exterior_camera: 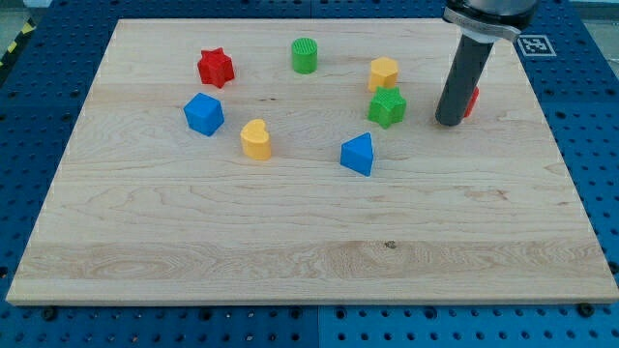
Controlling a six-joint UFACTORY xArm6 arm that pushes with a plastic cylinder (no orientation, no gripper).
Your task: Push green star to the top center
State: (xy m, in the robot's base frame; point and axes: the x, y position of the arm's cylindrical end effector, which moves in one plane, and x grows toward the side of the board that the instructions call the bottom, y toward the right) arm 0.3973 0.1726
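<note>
The green star (pixel 387 106) lies on the wooden board (pixel 309 242), right of centre in the upper half. My tip (pixel 449 122) rests on the board to the star's right, a short gap away, not touching it. A red block (pixel 470 101) is mostly hidden behind the rod, at its right side. A yellow block (pixel 384 72) sits just above the star, close to it.
A green cylinder (pixel 305 55) stands near the top centre. A red star (pixel 216 68) and a blue cube (pixel 204 114) are at the upper left. A yellow heart-like block (pixel 256 139) and a blue triangular block (pixel 358 154) lie near the middle.
</note>
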